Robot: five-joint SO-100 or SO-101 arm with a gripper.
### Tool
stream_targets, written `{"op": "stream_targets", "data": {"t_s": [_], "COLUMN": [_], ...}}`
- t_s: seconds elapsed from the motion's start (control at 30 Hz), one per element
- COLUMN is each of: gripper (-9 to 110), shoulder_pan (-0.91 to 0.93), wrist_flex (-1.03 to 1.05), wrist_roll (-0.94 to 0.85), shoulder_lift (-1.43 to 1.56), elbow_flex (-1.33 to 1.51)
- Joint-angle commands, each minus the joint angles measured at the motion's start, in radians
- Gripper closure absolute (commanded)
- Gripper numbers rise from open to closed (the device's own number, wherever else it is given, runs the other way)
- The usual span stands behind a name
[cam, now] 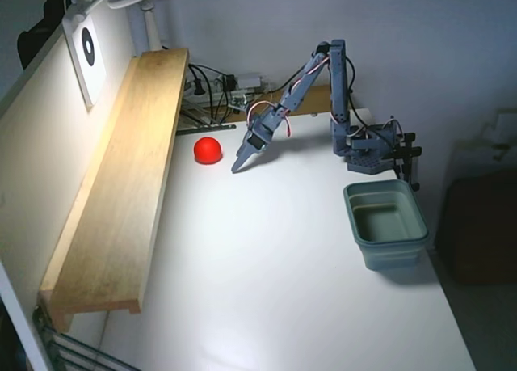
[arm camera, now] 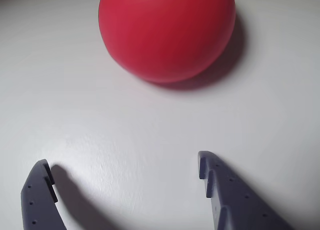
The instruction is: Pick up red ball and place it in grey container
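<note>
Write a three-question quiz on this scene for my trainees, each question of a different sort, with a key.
1. True or false: the red ball lies inside the grey container.
2. In the wrist view, the gripper is: A open, B shut on the ball, C out of view.
3. What does the ball rest on?

Key: 1 false; 2 A; 3 the white table, clear of the fingertips.

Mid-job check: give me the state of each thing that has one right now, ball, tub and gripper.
red ball: resting on the white table, not gripped, just ahead of the fingertips.
gripper: open, jaws spread apart, nothing between them, tips low by the table.
grey container: upright at the table's right edge in the fixed view, open top, no ball inside.
</note>
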Motion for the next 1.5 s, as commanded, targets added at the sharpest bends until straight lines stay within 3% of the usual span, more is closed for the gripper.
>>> {"op": "stream_targets", "data": {"t_s": [0.0, 0.23, 1.47], "gripper": [63, 63, 63], "shoulder_pan": [0.009, 0.082, 0.028], "wrist_flex": [-0.013, -0.013, -0.071], "wrist_roll": [0.005, 0.005, 0.005], "shoulder_lift": [-0.031, -0.031, -0.040], "elbow_flex": [-0.072, -0.072, -0.085]}}
